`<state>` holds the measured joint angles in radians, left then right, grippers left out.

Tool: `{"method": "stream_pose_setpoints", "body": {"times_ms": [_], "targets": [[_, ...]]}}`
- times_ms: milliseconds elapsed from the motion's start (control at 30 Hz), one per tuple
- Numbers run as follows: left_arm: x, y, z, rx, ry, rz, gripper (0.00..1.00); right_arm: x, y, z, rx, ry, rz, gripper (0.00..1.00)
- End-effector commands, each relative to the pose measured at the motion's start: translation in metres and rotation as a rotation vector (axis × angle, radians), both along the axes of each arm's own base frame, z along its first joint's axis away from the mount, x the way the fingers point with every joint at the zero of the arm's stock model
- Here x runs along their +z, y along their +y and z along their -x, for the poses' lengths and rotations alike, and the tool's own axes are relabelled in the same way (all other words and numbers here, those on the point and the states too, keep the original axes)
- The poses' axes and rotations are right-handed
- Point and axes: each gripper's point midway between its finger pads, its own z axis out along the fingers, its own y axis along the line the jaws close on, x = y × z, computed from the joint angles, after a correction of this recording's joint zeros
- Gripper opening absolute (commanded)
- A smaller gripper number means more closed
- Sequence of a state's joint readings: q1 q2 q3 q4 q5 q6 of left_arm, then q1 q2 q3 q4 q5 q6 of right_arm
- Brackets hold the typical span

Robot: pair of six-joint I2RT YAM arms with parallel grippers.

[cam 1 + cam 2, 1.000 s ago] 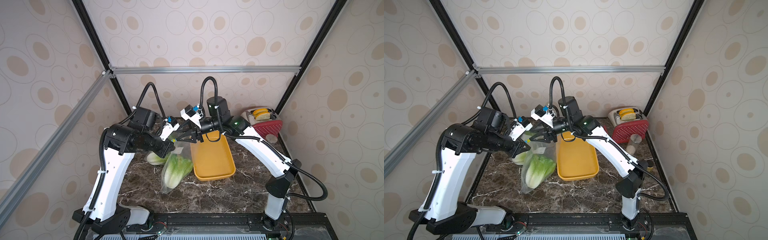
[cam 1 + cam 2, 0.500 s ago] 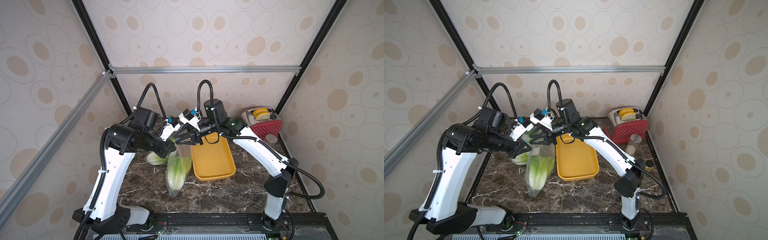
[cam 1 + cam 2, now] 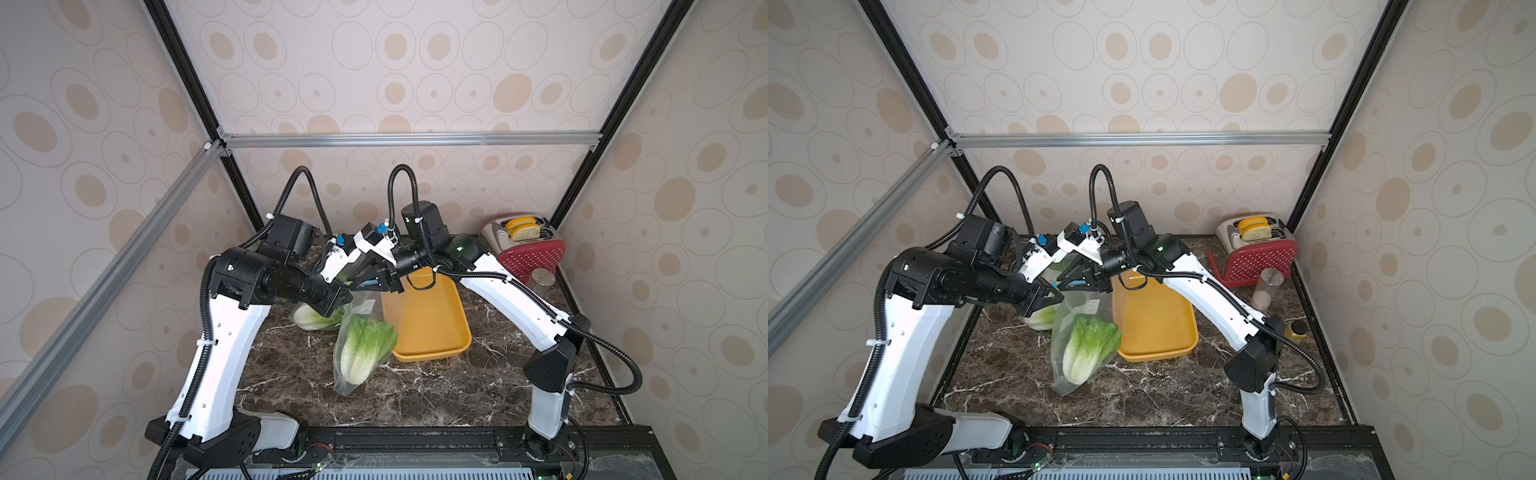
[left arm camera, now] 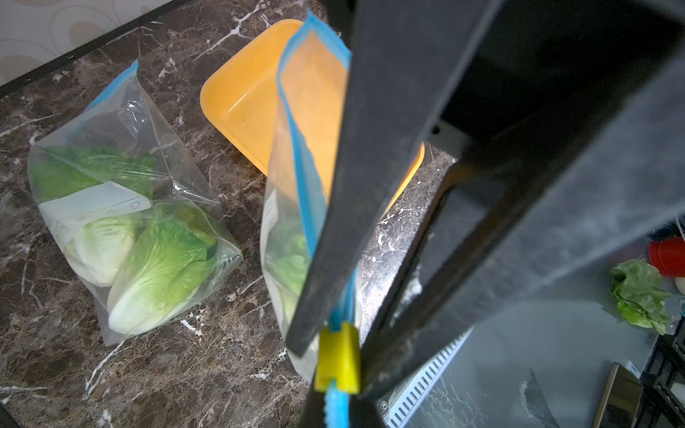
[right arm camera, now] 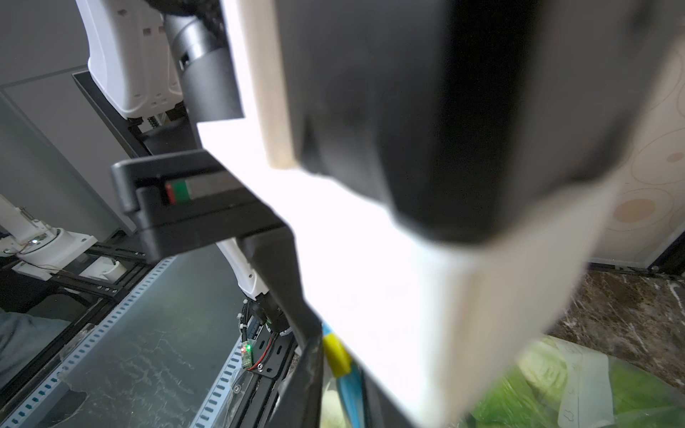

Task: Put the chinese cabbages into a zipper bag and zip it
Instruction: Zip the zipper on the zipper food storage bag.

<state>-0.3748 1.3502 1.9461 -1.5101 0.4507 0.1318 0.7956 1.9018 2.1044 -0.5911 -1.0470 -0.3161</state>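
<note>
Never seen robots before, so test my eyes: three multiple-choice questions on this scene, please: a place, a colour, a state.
1. Where on the dark marble table does the red perforated toaster stand? A front edge; B far corner; C centre.
2. What colour is the small plastic slider on the blue zip strip of the hanging clear zipper bag? A yellow; B red; C black.
3. The left gripper is: A wide open; B shut on that strip; C gripping the toaster.
Answers: 1 B, both top views show it there; 2 A, plain in the left wrist view; 3 B, its fingers pinch the strip.
</note>
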Motion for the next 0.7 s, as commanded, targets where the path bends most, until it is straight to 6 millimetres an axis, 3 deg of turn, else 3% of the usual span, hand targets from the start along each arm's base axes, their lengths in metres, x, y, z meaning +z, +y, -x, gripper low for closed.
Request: {"method": "stream_pose_setpoints", "body": {"times_ms": [0,200,667], "targets": [[0.009,-0.003,-0.001,-0.041,-0.045,0.019,0.00,0.000,0.004,0.010,0.038,-0.003,-0.001,0.17],[0.010,-0.001,-0.001,-0.031,-0.059,0.012,0.00,0.001,0.002,0.007,0.010,-0.012,0.005,0.02],[0.019,0.007,-0.003,0.019,-0.134,0.015,0.00,-0.006,-0.014,0.001,-0.052,0.017,0.036,0.00]]}}
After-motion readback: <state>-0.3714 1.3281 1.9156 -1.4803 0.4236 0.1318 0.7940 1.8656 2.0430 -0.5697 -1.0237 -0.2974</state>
